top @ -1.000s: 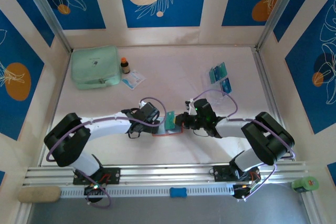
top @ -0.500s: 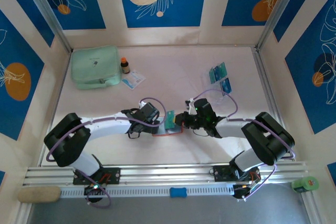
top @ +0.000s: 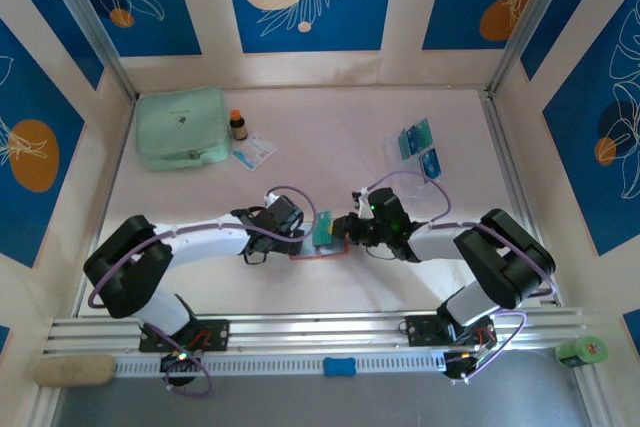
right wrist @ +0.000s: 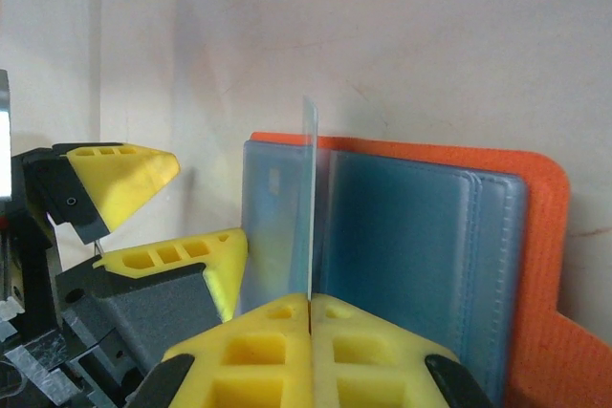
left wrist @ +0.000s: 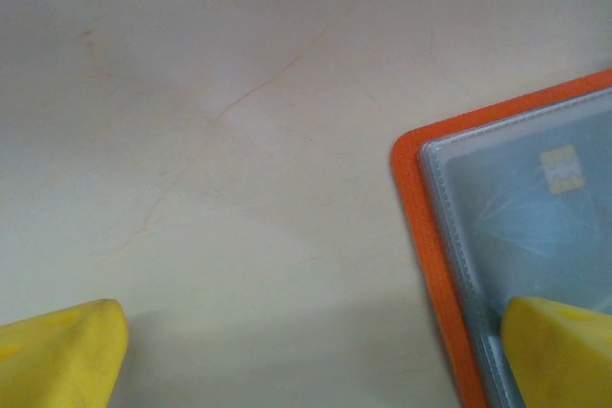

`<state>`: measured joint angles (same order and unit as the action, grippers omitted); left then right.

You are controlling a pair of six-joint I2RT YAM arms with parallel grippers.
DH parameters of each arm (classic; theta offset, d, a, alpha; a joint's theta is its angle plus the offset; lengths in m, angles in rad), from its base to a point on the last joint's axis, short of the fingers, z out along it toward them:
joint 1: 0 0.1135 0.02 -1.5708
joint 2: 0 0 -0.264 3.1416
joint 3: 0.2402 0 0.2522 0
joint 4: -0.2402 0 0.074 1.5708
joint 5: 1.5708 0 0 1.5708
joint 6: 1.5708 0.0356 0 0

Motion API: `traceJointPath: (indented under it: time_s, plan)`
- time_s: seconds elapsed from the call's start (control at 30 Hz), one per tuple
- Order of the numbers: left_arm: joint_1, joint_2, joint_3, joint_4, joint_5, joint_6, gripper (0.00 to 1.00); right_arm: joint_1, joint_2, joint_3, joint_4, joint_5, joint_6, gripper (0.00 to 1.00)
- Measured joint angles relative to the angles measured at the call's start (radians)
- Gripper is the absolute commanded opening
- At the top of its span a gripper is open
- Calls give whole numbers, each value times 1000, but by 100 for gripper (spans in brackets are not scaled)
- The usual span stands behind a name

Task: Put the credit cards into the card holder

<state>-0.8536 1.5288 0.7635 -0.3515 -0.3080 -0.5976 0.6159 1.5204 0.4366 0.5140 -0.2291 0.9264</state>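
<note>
Right pincer [right wrist: 311,308] clamping shut on a thin flat credit card [right wrist: 310,198], standing it edge-up over the orange card holder [right wrist: 535,265] and its glossy pockets, left pincer [left wrist: 311,351] gaping empty, straddling the holder's rounded corner.

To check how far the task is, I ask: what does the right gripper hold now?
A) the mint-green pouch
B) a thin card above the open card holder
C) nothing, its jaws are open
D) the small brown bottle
B: in the right wrist view the right gripper is shut on a thin card that stands on edge over the open orange card holder.
</note>
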Motion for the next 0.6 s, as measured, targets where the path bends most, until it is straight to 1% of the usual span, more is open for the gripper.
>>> traceJointPath:
  time_s: [0.6]
  plan:
    - [0,0,-3,5,0,0,100,7,17,-4,26,-15,11,0]
